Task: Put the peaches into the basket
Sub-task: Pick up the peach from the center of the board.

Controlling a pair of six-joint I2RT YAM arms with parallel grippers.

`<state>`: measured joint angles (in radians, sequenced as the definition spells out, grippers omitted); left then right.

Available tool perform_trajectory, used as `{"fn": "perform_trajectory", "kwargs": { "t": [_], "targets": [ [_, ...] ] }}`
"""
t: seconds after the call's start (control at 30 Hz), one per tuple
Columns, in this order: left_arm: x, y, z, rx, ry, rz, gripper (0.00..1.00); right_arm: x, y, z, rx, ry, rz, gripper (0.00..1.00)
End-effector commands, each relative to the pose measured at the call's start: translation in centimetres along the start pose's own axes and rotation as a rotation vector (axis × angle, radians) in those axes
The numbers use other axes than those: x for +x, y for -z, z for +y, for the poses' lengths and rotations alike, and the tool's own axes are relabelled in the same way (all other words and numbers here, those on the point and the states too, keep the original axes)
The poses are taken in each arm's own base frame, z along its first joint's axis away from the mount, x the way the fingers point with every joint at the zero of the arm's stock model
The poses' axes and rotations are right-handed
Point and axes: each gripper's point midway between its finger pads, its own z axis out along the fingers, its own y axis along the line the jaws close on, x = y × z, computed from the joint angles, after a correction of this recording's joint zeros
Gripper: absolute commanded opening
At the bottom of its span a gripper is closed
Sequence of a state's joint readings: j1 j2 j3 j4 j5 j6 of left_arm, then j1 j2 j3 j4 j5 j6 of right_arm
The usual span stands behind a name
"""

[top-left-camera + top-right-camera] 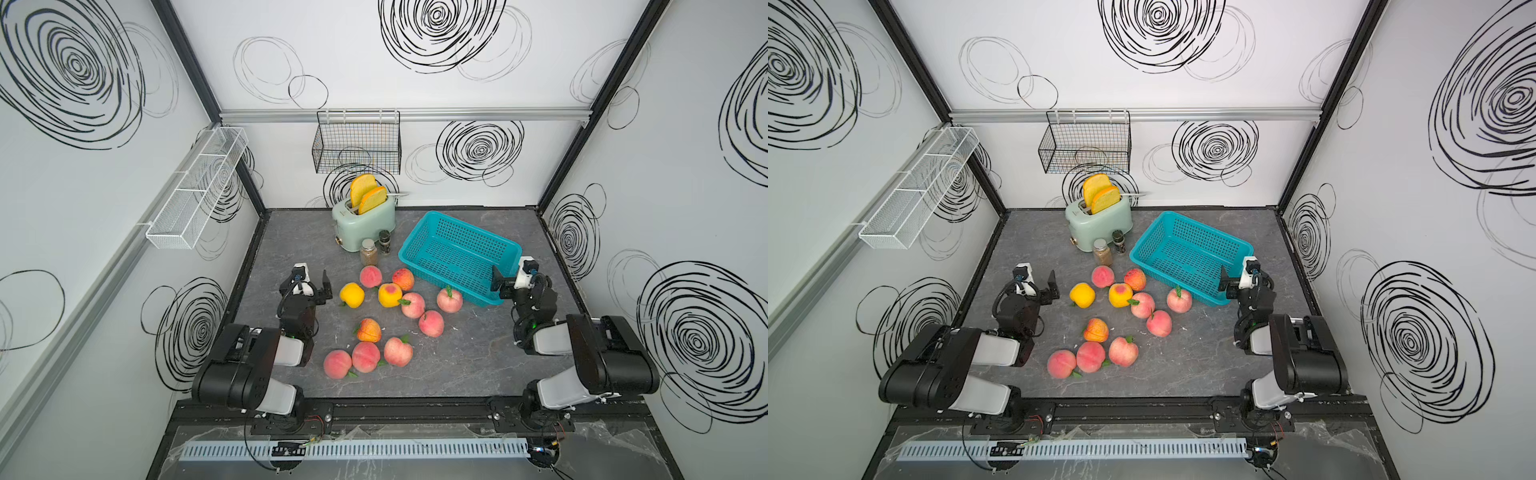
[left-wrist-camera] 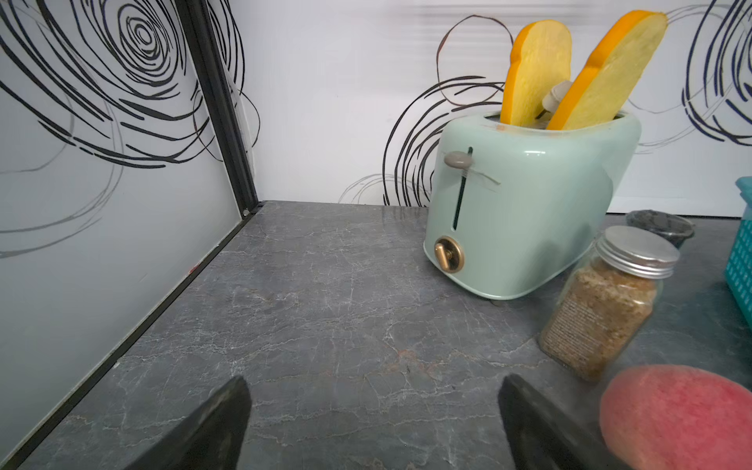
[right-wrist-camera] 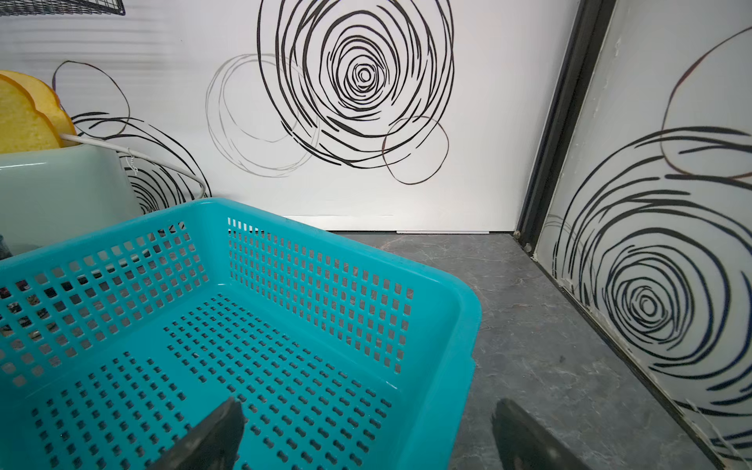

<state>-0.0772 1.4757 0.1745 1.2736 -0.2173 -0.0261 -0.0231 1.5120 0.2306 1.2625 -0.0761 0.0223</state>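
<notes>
**Peaches between the arms, basket at the right arm's tip**

Grey tabletop carries everything. The basket stands empty, right of centre in both top views. Its long axis runs from the upper left down toward the lower right of the frame, so one long wall faces the fruit.

All eleven peaches lie loose in the middle of the frame, below and left of that wall, and none is inside. The closest to the basket, a leafy pink peach, sits just beside the long wall.

The left end effector hovers at the left edge of the cluster, fingers spread wide and holding nothing. The yellow peach lies just to its right in the top views. A pink peach, near the spice jar, shows close beside one finger in the left wrist view.

The right end effector is likewise spread and empty. It is poised over the basket's short wall at the lower right, with one finger above the perforated floor and the other outside the rim. From there the fruit lies to the left in the frame, past the basket's near corner.

By my reading, the left arm is nearer most of the peaches and the right arm is nearer the drop-off. A first grasp looks like a short sideways reach by the left arm. The carry would then go up and right over the long wall.
</notes>
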Motion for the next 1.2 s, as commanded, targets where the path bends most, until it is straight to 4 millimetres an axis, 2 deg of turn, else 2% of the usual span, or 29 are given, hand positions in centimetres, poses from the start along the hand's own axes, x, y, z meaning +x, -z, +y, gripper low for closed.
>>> {"fn": "perform_trajectory", "kwargs": {
  "t": [0.0,0.93,1.07,1.17],
  "targets": [
    [-1.9,-0.3,-0.1,0.004,0.017,-0.064,0.98,1.2,0.1,-0.1,0.004,0.021,0.044,0.99],
    [-2.0,-0.3,-0.1,0.007,0.019,-0.065,0.98,1.2,0.1,-0.1,0.003,0.019,0.046,0.99],
    [-2.1,-0.3,-0.3,-0.012,0.005,-0.061,0.98,0.6,0.0,-0.1,0.013,0.02,0.036,0.99],
    [-3.0,0.0,-0.8,-0.009,-0.019,-0.069,0.98,0.1,-1.0,-0.1,0.044,0.035,0.133,0.99]
  ]
}}
